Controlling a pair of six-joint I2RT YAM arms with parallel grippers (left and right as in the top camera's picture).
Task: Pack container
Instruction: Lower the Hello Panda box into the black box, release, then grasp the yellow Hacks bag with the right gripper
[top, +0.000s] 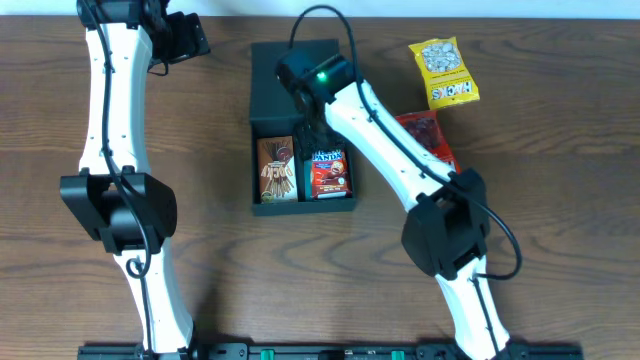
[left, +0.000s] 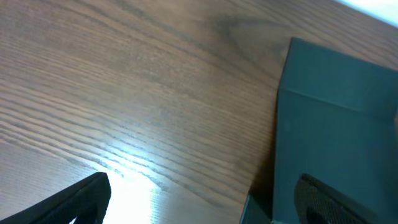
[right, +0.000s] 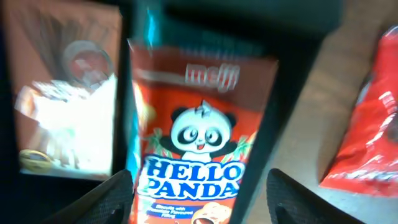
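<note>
Right wrist view blurred; left pincer (left: 202, 202) tips cropped at frame edge, spread, empty. Right pincer (right: 199, 193) partly open, empty, above Hello Panda box (right: 202, 143) in container (top: 266, 105).

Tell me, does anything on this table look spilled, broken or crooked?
Nothing looks spilled or damaged. The brown box and Hello Panda box lie side by side in the container. The yellow packet lies slightly tilted outside it, near a red packet.
</note>
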